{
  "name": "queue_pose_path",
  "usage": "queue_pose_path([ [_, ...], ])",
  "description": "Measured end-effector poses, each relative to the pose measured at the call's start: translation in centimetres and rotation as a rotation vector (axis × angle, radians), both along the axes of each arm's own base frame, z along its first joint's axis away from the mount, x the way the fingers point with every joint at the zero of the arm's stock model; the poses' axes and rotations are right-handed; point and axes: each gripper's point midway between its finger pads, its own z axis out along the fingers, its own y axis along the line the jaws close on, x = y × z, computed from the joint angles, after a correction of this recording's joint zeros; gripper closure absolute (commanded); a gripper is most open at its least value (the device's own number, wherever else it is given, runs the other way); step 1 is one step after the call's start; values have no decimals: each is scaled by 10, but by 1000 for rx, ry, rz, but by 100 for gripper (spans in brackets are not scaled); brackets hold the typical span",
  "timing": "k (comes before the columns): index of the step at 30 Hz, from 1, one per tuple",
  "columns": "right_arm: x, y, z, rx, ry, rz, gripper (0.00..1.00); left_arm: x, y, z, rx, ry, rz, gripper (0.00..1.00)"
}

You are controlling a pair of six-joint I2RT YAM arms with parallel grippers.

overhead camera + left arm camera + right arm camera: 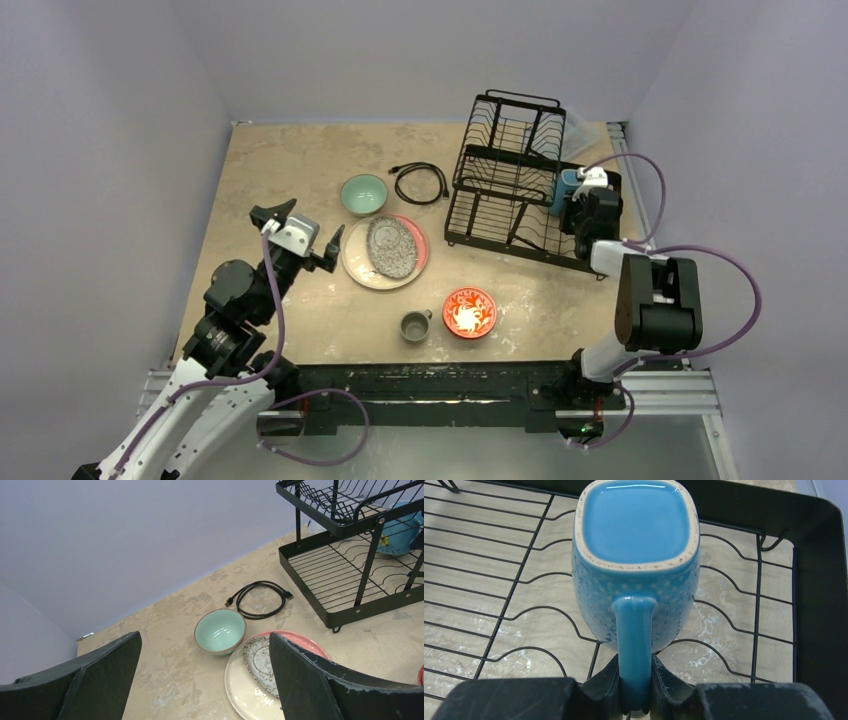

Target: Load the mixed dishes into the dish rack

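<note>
My right gripper is shut on the handle of the blue cup, which is upside down over the wire floor of the dish rack at its right end; the cup shows partly there. My left gripper is open and empty, just left of the cream-and-pink plate, which carries the grey speckled oval dish. The teal bowl stands behind the plate. A red-orange patterned bowl and a small grey mug stand near the front.
A black coiled cable lies between the teal bowl and the rack. The rack's upper tier overhangs its back part. Walls close in on the left, back and right.
</note>
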Motion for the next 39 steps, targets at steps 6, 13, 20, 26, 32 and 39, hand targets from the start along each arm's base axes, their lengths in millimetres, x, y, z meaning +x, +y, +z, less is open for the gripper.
queue_pose_path([
  [6,5,12,4,-30,-6,20,64,0,0,0,0,0,0,2],
  [13,2,11,2,-48,24,-5,44,0,-1,0,0,0,-3,2],
  [20,-6,12,22,-17,4,-26,34,0,-1,0,0,-1,-4,2],
  [26,-15,9,43,54,-24,-81,28,0,-2,-1,2,2,-7,2],
  [32,-19,-8,73,190,-105,-202,19,1,-5,-3,8,9,-20,2],
  [39,-10,-33,87,490,-137,-304,16,3,-8,-7,18,24,-27,2],
])
